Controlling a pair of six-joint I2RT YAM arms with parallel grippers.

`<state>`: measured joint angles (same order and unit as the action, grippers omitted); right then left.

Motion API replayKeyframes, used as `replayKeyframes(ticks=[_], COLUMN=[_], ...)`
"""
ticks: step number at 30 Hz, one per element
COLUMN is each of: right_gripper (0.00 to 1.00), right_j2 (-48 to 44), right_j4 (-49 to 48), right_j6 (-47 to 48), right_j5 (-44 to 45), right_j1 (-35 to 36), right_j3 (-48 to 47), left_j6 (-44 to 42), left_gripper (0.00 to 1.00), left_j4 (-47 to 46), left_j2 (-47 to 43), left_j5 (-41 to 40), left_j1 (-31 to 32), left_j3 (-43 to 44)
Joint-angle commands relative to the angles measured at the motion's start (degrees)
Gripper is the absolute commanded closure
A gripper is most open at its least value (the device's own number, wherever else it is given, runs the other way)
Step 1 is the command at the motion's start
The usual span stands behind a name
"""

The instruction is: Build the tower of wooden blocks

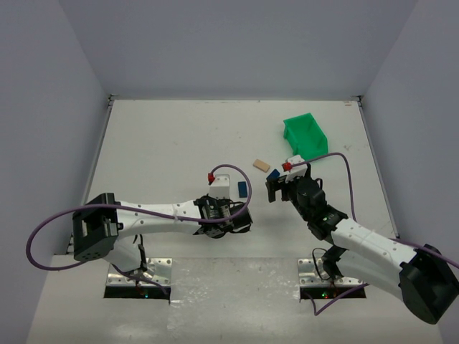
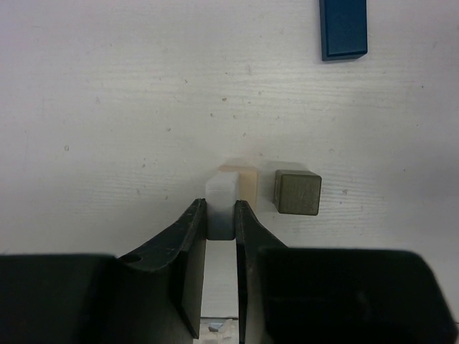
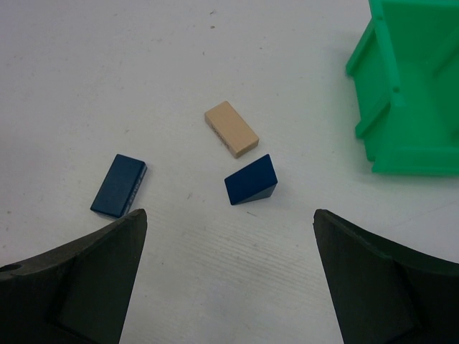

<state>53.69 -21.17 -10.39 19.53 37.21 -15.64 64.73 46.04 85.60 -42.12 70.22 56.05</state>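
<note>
**Wood block tower (image 2: 244,175) barely begun at mid-table**

Left arm (image 1: 158,211) stretched low from the near left toward the middle of the table (image 1: 158,136). The left claw (image 2: 221,215) was closed narrow on a pale block (image 2: 219,188) standing on the surface. A tan cube (image 2: 249,190) touched that block on its far right side. A dark grey cube (image 2: 297,193) sat just right of the tan one, with a narrow gap between them. A blue plank (image 2: 343,29) lay farther off to the right.

Right arm (image 1: 358,233) reached in from the near right. The right claw (image 3: 229,215) was spread wide and held nothing, above a blue wedge (image 3: 251,180) and a tan plank (image 3: 231,128) lying just beside each other. A green bin (image 1: 305,135) stood at the far right.
</note>
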Motion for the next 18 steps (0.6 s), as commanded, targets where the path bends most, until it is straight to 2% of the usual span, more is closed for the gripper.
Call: replayKeyframes(ticks=[1, 18], right_gripper=[0.01, 0.01], right_j2=[0.1, -0.1], right_j4=[-1.6, -1.5], right_j6=[-0.5, -0.7], right_j5=[1.6, 1.7], right_j1=[-0.4, -0.6], right_j3=[-1.2, -1.2], left_j6=[0.1, 1.4], left_gripper=[1.0, 0.99], left_j4=[-0.9, -0.1], left_j2=[0.4, 1.1], left_j5=[-0.7, -1.1], left_j1=[0.5, 1.2], left_j3=[2.3, 2.7])
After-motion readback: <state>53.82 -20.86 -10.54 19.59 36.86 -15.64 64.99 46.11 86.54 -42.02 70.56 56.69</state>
